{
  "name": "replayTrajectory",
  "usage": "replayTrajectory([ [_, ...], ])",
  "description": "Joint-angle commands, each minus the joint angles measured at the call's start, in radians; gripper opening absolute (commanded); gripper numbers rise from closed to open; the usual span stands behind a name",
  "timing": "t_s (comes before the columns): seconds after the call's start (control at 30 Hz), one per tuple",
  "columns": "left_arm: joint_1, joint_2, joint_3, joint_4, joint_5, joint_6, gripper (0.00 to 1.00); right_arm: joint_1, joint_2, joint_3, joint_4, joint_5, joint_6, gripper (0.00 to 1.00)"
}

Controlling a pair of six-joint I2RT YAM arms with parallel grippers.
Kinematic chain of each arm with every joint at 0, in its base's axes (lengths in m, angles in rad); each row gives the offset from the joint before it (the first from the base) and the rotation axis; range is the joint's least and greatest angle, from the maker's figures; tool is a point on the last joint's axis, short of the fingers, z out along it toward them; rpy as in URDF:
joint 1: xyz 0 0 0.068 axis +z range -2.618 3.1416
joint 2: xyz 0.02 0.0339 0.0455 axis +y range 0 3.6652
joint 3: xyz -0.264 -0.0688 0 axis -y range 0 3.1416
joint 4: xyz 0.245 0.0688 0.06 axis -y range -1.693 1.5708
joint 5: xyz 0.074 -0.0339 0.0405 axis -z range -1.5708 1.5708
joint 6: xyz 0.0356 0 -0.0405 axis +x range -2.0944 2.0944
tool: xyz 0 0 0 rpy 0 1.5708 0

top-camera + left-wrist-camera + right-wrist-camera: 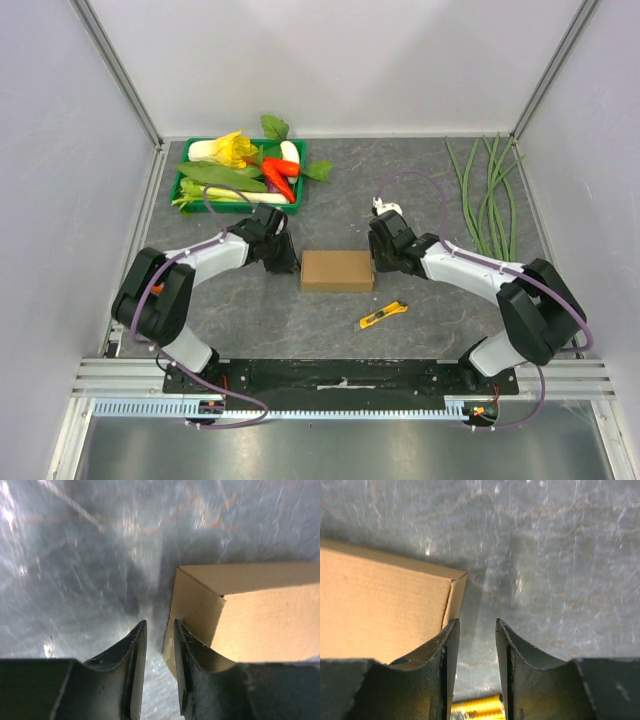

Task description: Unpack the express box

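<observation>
Grey marbled table (440, 300), white walls on three sides. One express box (337, 270) lies closed and flat at the centre. Two grippers flank it: the left gripper (159, 623) at its 9 o'clock end, the right gripper (477, 621) at its 3 o'clock end. Each is parted a little with nothing between its fingers, one finger at the cardboard. One yellow utility knife (383, 316) lies at the box's 5 o'clock, one green vegetable tray (240, 207) at 11 o'clock, and a loose bunch of long beans (490, 195) at 2 o'clock.
</observation>
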Motion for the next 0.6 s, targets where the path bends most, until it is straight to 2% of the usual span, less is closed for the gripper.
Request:
replayTrajectory([
  [0.0, -0.007, 0.067, 0.132, 0.136, 0.019, 0.057, 0.36, 0.084, -0.064, -0.037, 0.022, -0.08, 0.052, 0.45],
  [0.1, 0.008, 0.115, 0.189, 0.153, 0.029, 0.077, 0.39, 0.108, -0.075, -0.017, 0.007, -0.066, 0.043, 0.49],
  [0.17, 0.028, 0.141, 0.221, 0.165, 0.04, 0.084, 0.41, 0.122, -0.078, 0.005, -0.042, -0.037, 0.045, 0.6],
  [0.3, 0.079, 0.152, 0.276, 0.133, 0.043, 0.11, 0.45, 0.127, -0.118, 0.095, -0.184, 0.153, 0.092, 0.75],
  [0.37, 0.116, 0.132, 0.286, 0.114, 0.037, 0.117, 0.5, 0.127, -0.149, 0.124, -0.247, 0.192, 0.089, 0.8],
  [0.47, 0.156, 0.049, 0.27, 0.088, 0.014, 0.149, 0.59, 0.131, -0.183, 0.187, -0.26, 0.174, 0.004, 0.88],
  [0.5, 0.162, -0.003, 0.267, 0.078, 0.007, 0.161, 0.63, 0.133, -0.189, 0.198, -0.251, 0.149, -0.028, 0.91],
  [0.53, 0.172, -0.028, 0.266, 0.047, -0.003, 0.173, 0.66, 0.137, -0.193, 0.209, -0.24, 0.087, -0.108, 0.98],
  [0.57, 0.176, -0.051, 0.266, 0.033, -0.024, 0.195, 0.69, 0.14, -0.192, 0.232, -0.223, 0.053, -0.139, 0.98],
])
